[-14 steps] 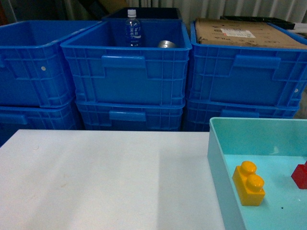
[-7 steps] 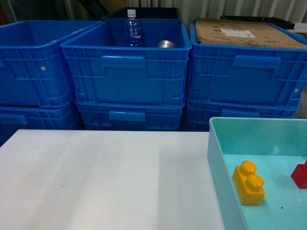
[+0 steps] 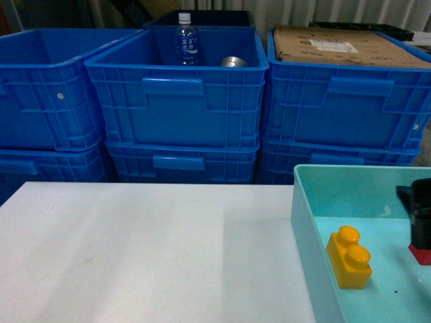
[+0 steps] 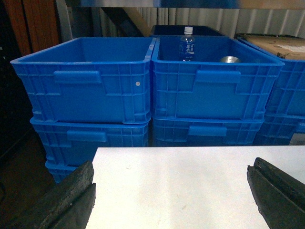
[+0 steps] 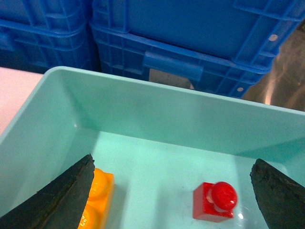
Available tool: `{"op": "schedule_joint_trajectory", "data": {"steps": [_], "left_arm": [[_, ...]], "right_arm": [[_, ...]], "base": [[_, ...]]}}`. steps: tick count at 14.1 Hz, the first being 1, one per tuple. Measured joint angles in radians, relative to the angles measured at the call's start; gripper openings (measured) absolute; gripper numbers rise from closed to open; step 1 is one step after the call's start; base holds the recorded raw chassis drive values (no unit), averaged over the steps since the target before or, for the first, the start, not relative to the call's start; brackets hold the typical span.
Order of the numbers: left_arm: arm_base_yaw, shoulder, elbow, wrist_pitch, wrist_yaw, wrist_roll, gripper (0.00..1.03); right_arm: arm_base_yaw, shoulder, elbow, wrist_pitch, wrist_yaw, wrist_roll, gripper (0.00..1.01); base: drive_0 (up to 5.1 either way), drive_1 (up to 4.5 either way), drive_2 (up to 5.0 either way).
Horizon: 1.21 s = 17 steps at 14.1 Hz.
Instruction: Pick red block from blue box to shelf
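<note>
Head camera looking forward-down over table [image 3: 148, 249] toward crates [image 3: 178, 91]. Left wrist looking level at the same crates [image 4: 214, 81]. Right wrist hanging close, looking into box [image 5: 157, 119], sharing red block [image 5: 214, 202] with head.

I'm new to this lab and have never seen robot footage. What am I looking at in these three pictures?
It is a wheeled robot with two arms; each ends in a two-fingered tool. One picture comes from its head, the others from cameras on each wrist. In front is a white table with stacked blue crates behind. On the table sits a pale turquoise tray holding a red block and a yellow block. The right tool, open, hangs over the red block. The left tool, open, waits above the table. Nothing is held.
</note>
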Motion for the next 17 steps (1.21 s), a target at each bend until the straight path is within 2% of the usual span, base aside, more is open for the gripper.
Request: {"op": "schedule_joint_trajectory", "data": {"steps": [1,2,4,7,10,17], "left_arm": [[0.000,0.000,0.000,0.000,0.000,0.000,0.98],[0.000,0.000,0.000,0.000,0.000,0.000,0.98],[0.000,0.000,0.000,0.000,0.000,0.000,0.98],[0.000,0.000,0.000,0.000,0.000,0.000,0.98],[0.000,0.000,0.000,0.000,0.000,0.000,0.98],[0.000,0.000,0.000,0.000,0.000,0.000,0.98]], "right_arm": [[0.032,0.043,0.018,0.015,0.012,-0.008,0.98],[0.071,0.134,0.068,0.020,0.026,-0.031,0.98],[0.009,0.137,0.085,0.039,0.027,-0.045,0.98],[-0.071,0.103,0.098,0.053,-0.006,-0.057,0.98],[-0.104,0.124,0.103,0.055,-0.019,-0.060,0.98],[-0.161,0.296,0.111,0.123,0.010,-0.087,0.98]], "base": [[0.0,0.00,0.0],[0.0,0.00,0.0],[0.0,0.00,0.0],[0.0,0.00,0.0],[0.0,0.00,0.0],[0.0,0.00,0.0]]}}
